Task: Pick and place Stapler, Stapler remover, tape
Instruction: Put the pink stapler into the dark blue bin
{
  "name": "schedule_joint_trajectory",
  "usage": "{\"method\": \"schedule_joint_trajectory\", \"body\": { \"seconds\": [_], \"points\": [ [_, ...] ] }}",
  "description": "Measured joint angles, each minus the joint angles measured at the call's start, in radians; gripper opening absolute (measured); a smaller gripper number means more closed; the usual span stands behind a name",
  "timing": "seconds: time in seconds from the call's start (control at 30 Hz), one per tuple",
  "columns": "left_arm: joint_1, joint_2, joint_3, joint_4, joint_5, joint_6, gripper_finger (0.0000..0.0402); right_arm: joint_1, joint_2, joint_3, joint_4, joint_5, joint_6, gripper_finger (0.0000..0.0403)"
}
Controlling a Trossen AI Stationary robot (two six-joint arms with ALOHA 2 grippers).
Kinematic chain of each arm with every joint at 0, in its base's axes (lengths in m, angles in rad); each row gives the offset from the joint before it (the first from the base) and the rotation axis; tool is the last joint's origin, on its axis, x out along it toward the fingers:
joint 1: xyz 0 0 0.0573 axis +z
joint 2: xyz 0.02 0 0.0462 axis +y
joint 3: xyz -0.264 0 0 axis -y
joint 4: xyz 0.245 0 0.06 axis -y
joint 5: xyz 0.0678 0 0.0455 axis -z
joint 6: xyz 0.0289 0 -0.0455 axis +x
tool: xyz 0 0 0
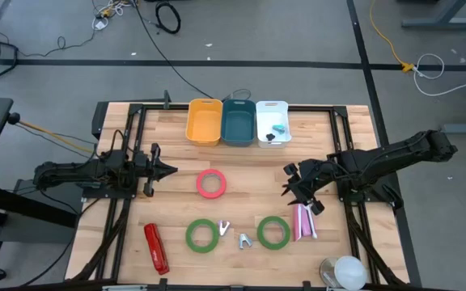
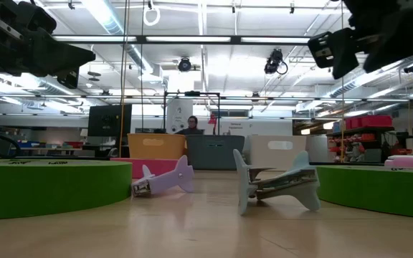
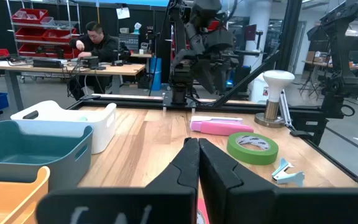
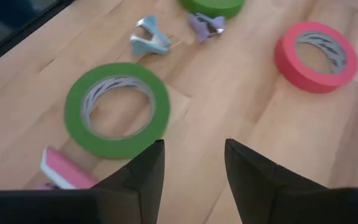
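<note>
A pinkish-red tape roll (image 1: 211,183) lies flat mid-table, and two green rolls (image 1: 202,235) (image 1: 273,232) lie nearer the near edge. Two small staple removers (image 1: 224,229) (image 1: 243,240) rest between the green rolls. A red stapler (image 1: 156,248) lies near left, and a pink stapler (image 1: 303,221) near right. My left gripper (image 1: 168,170) hovers shut to the left of the red roll. My right gripper (image 1: 294,184) hangs open above the table, right of the red roll. In the right wrist view, the open fingers (image 4: 191,165) point toward a green roll (image 4: 118,107).
Orange (image 1: 204,121), teal (image 1: 239,121) and white (image 1: 272,113) bins stand in a row at the far edge; the white one holds small items. A white-domed lamp (image 1: 346,271) sits at the near right corner. A person sits at a desk beyond the table (image 3: 98,40).
</note>
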Motion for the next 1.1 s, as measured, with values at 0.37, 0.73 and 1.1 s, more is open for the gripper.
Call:
{"method": "schedule_joint_trajectory", "body": {
  "seconds": [0.37,0.73,1.1],
  "points": [
    [0.000,0.000,0.000,0.000,0.000,0.000,0.0010,0.096,0.000,0.000,-0.088,0.077,-0.111,0.0169],
    [0.000,0.000,0.000,0.000,0.000,0.000,0.0010,0.208,0.000,0.000,-0.243,0.305,-0.212,0.0190],
    [0.000,0.000,0.000,0.000,0.000,0.000,0.0010,0.313,0.000,0.000,-0.287,0.376,-0.387,0.0246]
  ]
}}
